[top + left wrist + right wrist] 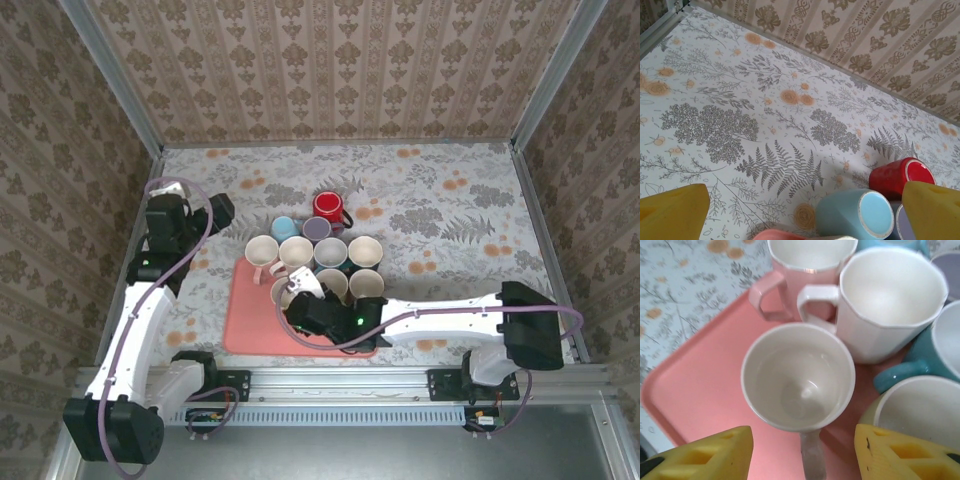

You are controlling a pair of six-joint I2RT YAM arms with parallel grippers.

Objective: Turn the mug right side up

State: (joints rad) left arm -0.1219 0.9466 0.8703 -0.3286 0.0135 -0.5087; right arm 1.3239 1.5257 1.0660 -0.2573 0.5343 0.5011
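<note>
The right wrist view looks straight down into the white mug (797,377). It stands mouth up on the near left part of the pink tray (700,385), with its handle pointing near. The right gripper (802,440) has its jaws apart, one yellow finger on each side of that handle, and neither touches it. From above, this gripper covers much of the mug, so its bare inside is plain from the wrist camera instead.

Just behind the mug stand a pink mug (810,255) and a faceted white mug (890,295), with a teal mug (945,350) to the right.

The top view gives the count: ten mugs in one cluster, one tray and two arms. Seven mugs sit in two rows on and beside the tray, and three more are grouped behind them.

The left wrist view shows the far group, with a red mug (900,175) and a blue mug (855,212) on the flowered tabletop (740,75). The left gripper (800,215) hangs to the left of them, jaws wide and empty.
</note>
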